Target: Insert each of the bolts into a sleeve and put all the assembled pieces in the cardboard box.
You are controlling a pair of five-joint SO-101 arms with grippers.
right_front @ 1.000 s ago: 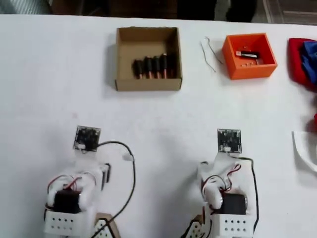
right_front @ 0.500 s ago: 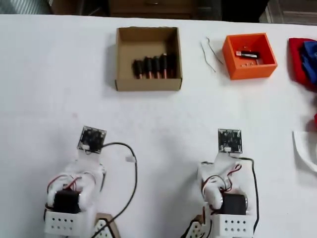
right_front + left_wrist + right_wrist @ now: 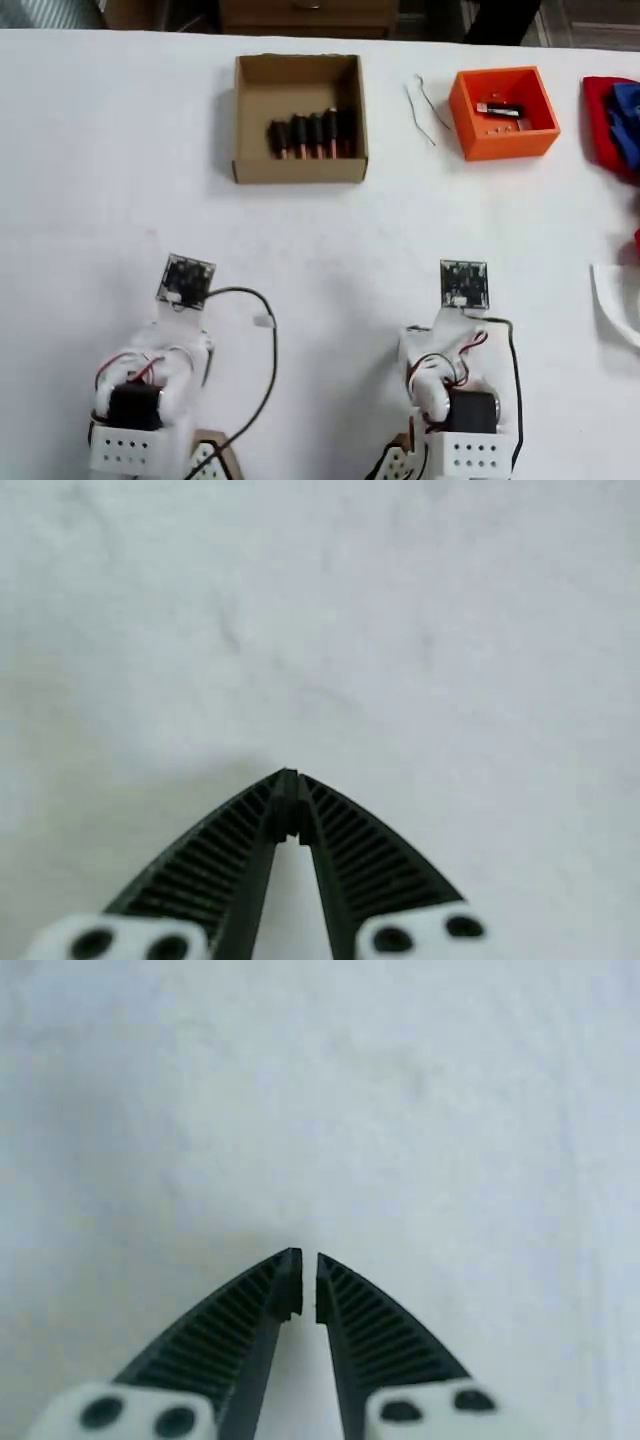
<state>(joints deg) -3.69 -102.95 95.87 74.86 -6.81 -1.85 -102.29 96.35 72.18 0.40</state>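
The assembled pieces are found inside the cardboard box, which is set near the far edge of the desk, a little toward the left side. They are laid flat in a neat row, side by side, so that they all fit and cannot roll away. Each one is pointed the same way: its long side is run from the far edge of the desk toward the near edge, with the copper tip turned to the near edge and the black sleeve to the far edge. No loose bolt or sleeve is seen on the desk, so the job is judged to be done or nearly done. Both arms are folded low at the near edge, well apart from the box, most likely because nothing is left to be picked up. The left gripper is pinched closed with its tips touching, and nothing is held in it. The right gripper is almost closed, with only a thin crack between the tips, and nothing is held in it either. An orange box is placed to the right of the cardboard box, and a thin wire is laid between them.
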